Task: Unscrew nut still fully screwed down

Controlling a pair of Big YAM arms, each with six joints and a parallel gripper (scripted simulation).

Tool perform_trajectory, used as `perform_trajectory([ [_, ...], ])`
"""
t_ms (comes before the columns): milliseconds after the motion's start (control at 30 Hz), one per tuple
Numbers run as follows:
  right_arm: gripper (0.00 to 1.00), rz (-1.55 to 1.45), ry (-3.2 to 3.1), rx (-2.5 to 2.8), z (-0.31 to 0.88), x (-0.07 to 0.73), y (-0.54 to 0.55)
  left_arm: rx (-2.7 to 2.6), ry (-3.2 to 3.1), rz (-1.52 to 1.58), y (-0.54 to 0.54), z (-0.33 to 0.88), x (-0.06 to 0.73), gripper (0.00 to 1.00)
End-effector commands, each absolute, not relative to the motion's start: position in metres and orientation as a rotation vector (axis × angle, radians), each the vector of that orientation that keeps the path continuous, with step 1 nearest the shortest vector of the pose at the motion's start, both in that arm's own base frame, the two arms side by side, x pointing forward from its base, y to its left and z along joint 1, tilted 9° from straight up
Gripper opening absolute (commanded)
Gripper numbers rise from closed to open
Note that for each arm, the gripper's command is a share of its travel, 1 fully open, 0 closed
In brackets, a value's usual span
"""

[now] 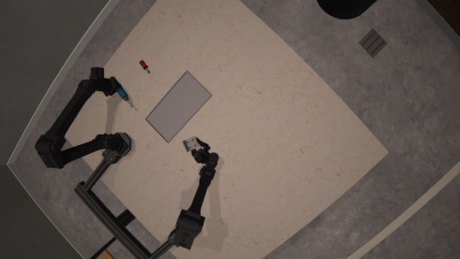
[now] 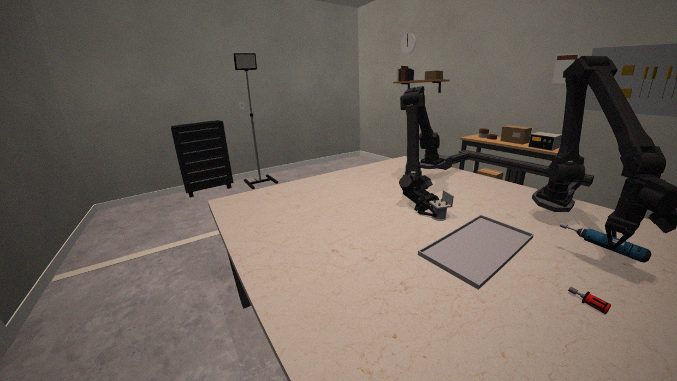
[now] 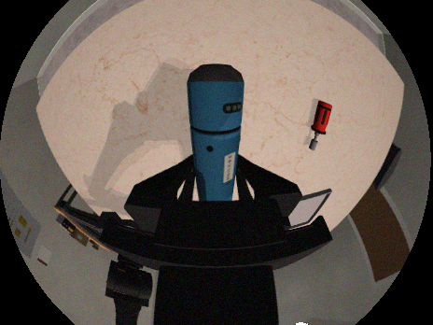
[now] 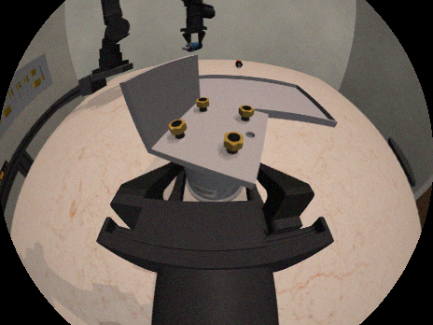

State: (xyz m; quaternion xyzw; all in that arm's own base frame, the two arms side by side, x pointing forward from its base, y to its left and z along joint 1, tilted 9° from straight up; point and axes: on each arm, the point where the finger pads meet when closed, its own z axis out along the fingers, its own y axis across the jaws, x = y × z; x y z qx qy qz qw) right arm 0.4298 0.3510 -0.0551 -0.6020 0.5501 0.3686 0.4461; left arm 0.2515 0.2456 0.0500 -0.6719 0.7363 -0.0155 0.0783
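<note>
The left gripper [image 1: 115, 86] [image 2: 613, 245] [image 3: 215, 160] [image 4: 194, 48] pinches the blue electric driver [image 1: 121, 92] [image 2: 620, 248] [image 3: 216, 112] [image 4: 193, 47] around its barrel above the tabletop, its jaws pressed to the two sides. The tool lies nearly level across the jaws, its thick butt out one side and its slender metal tip out the other, well apart from the nuts.

Across the table, the right gripper [image 1: 195, 146] [image 2: 429, 209] [image 4: 215, 160] has its jaws closed on the round grey joint module [image 2: 440, 215] [image 4: 212, 184], one finger on each side. The module stands upright on the table between them. Just above and beyond those jaws, the bent grey bracket [image 1: 192, 143] [image 2: 447, 198] [image 4: 212, 131] sits on the module, its upright flange on the side away from the gripper's right finger. Four brass-coloured nuts [image 4: 233, 140] top the bracket's flat plate; which one is fully screwed down cannot be told.

A shallow grey tray [image 1: 199, 82] [image 2: 476, 250] [image 3: 310, 210] [image 4: 280, 98] lies between the two pairs of jaws. A red-handled hand driver [image 1: 143, 64] [image 2: 595, 302] [image 3: 322, 117] [image 4: 239, 63] rests on the table, apart from the left jaws.
</note>
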Motion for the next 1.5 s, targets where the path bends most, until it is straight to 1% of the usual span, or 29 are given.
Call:
perform_trajectory([
  [0, 0.59, 0.9, 1.337, -1.49, -0.048, 0.435, 0.355, -2.004, 2.18, -0.046, 0.252, 0.051, 0.262, 0.42],
  [100, 0.59, 0.9, 1.337, -1.49, -0.048, 0.435, 0.355, -1.993, 2.175, -0.043, 0.255, 0.059, 0.261, 0.42],
  [500, 0.59, 0.9, 1.337, -1.49, -0.048, 0.435, 0.355, -2.014, 2.195, -0.047, 0.247, 0.02, 0.26, 0.42],
  [667, 0.59, 0.9, 1.337, -1.49, -0.048, 0.435, 0.355, -1.994, 2.176, -0.044, 0.257, 0.033, 0.264, 0.42],
  [1067, 0.59, 0.9, 1.337, -1.49, -0.048, 0.435, 0.355, -2.015, 2.196, -0.047, 0.248, -0.005, 0.263, 0.42],
  [1267, 0.59, 0.9, 1.337, -1.49, -0.048, 0.435, 0.355, -1.987, 2.159, -0.044, 0.257, 0.011, 0.269, 0.42],
  [1467, 0.59, 0.9, 1.337, -1.49, -0.048, 0.435, 0.355, -2.017, 2.192, -0.047, 0.25, -0.007, 0.263, 0.42],
])
